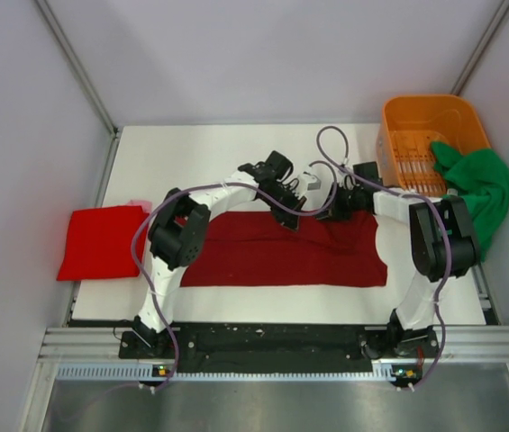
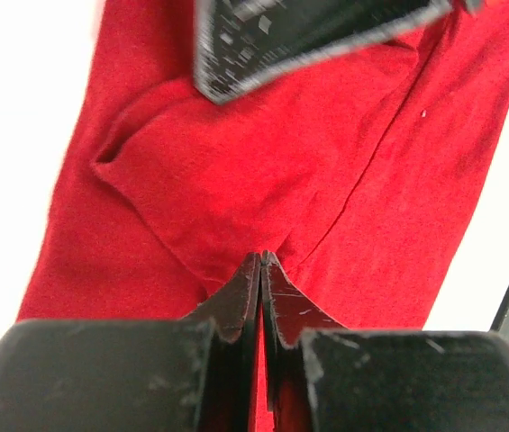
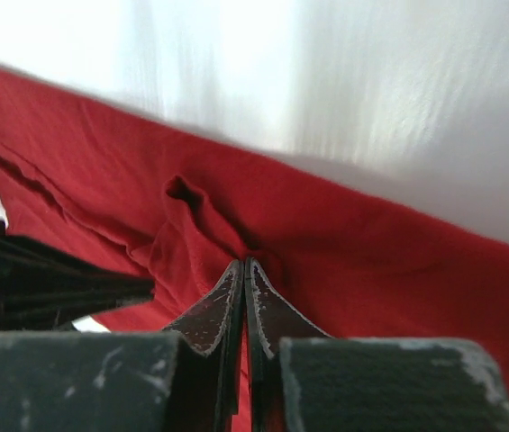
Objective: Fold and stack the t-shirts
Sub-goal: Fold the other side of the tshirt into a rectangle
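Note:
A dark maroon t-shirt [image 1: 281, 256] lies spread in a wide band across the middle of the table. My left gripper [image 1: 287, 214] is shut just in from its far edge, slightly right of centre; the left wrist view shows the cloth [image 2: 236, 171] pinched between the closed fingers [image 2: 261, 270]. My right gripper [image 1: 337, 209] is shut on the same far edge further right; the right wrist view shows a fold of the shirt [image 3: 326, 252] in the closed fingers [image 3: 244, 274]. A brighter red t-shirt [image 1: 101, 241] lies folded at the left table edge. A bright green t-shirt [image 1: 477, 189] hangs over the orange basket's side.
An orange slotted plastic basket [image 1: 416, 121] stands at the far right corner. Walls close in on the left, right and back.

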`<state>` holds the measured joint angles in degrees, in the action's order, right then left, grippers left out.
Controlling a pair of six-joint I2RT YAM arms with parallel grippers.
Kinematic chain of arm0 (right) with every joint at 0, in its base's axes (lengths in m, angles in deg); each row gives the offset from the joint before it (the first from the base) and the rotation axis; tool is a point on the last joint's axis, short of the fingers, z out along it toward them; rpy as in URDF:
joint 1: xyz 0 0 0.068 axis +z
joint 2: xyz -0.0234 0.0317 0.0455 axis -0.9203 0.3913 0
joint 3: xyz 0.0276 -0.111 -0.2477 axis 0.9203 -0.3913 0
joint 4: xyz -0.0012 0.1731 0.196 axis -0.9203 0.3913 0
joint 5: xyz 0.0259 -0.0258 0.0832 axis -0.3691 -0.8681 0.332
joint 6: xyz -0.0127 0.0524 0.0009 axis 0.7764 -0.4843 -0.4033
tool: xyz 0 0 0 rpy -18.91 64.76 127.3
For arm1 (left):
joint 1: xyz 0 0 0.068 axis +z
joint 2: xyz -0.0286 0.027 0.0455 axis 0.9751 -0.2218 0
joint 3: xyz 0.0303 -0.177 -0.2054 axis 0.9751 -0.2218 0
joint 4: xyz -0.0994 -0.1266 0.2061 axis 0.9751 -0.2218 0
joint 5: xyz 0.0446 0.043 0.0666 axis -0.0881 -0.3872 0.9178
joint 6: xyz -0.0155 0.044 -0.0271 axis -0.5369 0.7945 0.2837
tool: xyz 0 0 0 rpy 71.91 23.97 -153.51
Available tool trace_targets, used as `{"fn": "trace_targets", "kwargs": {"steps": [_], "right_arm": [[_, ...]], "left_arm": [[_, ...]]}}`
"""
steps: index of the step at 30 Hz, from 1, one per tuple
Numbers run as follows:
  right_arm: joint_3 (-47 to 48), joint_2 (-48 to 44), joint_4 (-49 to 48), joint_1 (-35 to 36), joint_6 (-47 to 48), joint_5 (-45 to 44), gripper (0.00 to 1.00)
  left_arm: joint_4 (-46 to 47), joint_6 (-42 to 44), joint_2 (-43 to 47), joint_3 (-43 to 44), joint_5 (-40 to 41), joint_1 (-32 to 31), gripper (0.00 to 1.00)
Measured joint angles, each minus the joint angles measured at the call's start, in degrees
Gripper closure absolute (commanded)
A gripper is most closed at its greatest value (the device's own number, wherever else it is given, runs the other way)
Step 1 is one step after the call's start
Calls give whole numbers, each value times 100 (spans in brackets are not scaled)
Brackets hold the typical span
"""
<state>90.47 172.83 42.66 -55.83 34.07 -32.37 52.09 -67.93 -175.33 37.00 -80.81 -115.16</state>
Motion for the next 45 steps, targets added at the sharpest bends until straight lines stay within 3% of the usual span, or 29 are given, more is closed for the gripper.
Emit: {"fn": "trace_targets", "kwargs": {"steps": [11,19,27,32,39,45], "right_arm": [[-1296,-1270,131,656,33,-28,100],[-1598,-1532,413,953,22,-221,99],[-1493,-2435,1445,846,352,-525,78],[-944,-2218,1587,354,560,-763,66],[-221,-1091,1316,299,691,-833,62],[-39,-492,1257,389,743,-804,64]], "left_arm": [[-13,26,13,0,170,302,64],[-175,330,76,4,59,269,42],[-496,748,74,24,-225,-149,44],[-588,949,76,-170,-369,-323,44],[-649,1128,223,-717,-448,-299,43],[-831,1268,420,-857,-474,-306,43]]}}
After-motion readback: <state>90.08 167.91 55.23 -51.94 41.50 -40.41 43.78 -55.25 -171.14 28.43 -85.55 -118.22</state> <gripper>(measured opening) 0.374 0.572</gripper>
